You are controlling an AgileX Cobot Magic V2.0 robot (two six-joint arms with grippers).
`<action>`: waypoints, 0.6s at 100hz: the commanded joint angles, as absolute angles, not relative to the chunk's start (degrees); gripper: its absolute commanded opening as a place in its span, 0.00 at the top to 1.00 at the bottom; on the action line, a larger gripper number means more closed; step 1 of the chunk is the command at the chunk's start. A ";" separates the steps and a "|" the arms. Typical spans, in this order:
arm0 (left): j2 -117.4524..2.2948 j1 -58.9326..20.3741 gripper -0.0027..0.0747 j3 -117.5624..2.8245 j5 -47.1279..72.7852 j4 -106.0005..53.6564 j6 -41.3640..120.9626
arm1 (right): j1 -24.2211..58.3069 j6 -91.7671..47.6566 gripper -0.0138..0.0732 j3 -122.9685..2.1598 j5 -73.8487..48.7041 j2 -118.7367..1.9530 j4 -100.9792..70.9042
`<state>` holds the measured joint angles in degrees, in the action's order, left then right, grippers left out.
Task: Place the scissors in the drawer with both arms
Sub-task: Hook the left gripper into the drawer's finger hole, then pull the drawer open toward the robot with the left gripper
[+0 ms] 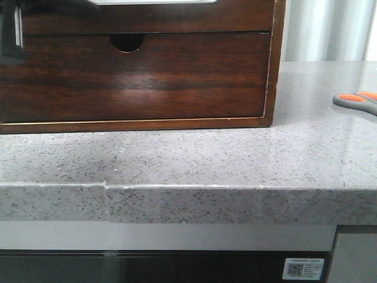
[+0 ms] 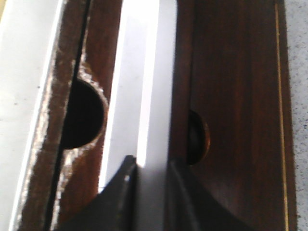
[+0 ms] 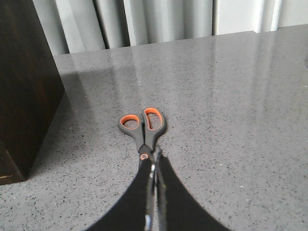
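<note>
The scissors (image 3: pixel 143 126), grey with orange-lined handles, lie on the grey stone counter; their handles show at the right edge of the front view (image 1: pixel 356 100). My right gripper (image 3: pixel 154 166) is shut on their blades, with the handles pointing away from it. The drawer (image 1: pixel 147 17) is the dark-brown upper front of the wooden cabinet, and only the bottom of its long cutout shows at the frame's top. In the left wrist view my left gripper (image 2: pixel 151 166) is right at this drawer (image 2: pixel 183 72), jaws apart, with a pale strip between them. Only part of my left arm shows in the front view.
Below it sits a second drawer with a small half-round notch (image 1: pixel 126 42), closed. Another notched brown panel (image 2: pixel 82 113) shows beyond the pale strip. The cabinet side (image 3: pixel 24 86) stands left of the scissors. The counter's front edge (image 1: pixel 188 188) runs across, with grey curtains behind.
</note>
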<state>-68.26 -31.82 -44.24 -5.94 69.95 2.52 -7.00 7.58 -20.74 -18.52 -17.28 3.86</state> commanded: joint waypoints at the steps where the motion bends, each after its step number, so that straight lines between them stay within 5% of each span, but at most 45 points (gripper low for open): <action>1: -67.25 -32.20 0.99 -45.79 -7.35 69.78 1.88 | -7.06 7.48 0.91 -22.64 -14.19 -18.18 3.90; 60: -59.24 -38.94 0.99 -41.08 -7.65 69.56 1.31 | -7.06 7.48 0.91 -22.64 -14.19 -18.18 3.90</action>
